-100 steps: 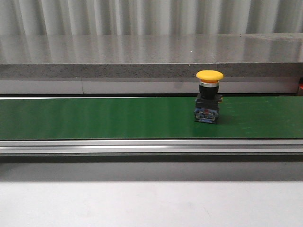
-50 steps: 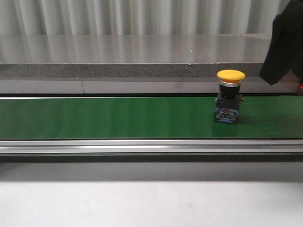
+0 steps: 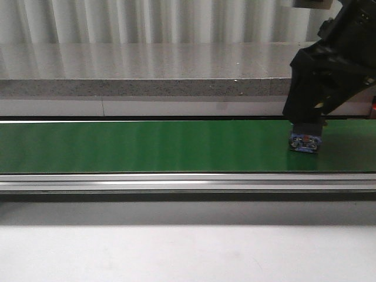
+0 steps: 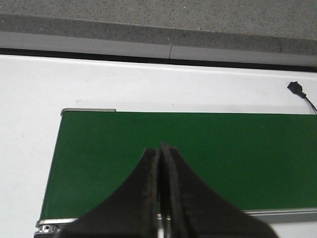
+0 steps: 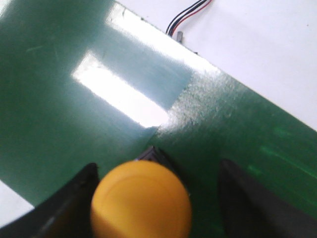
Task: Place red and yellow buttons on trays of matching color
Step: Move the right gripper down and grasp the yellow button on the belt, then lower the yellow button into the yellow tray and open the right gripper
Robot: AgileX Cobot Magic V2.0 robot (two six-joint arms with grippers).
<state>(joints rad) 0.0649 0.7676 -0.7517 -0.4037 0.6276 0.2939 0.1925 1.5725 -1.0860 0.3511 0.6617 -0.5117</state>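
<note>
Right wrist view, open claw [image 5: 153, 198] straddling yellow button [image 5: 141, 201]

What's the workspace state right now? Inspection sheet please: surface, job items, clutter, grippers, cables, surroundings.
Surface: green conveyor belt with a metal rail along its near edge, on a white table.
Job's things: yellow button upright on the belt at its right end; no trays or red button in view.
Clutter: nothing seen.
Grippers: right gripper open, fingers either side of the yellow button, not closed on it; left gripper shut, empty, above the belt.
Cables: black lead and a red-black-white wire on the table.
Surroundings: grey stone ledge, corrugated wall behind.
</note>
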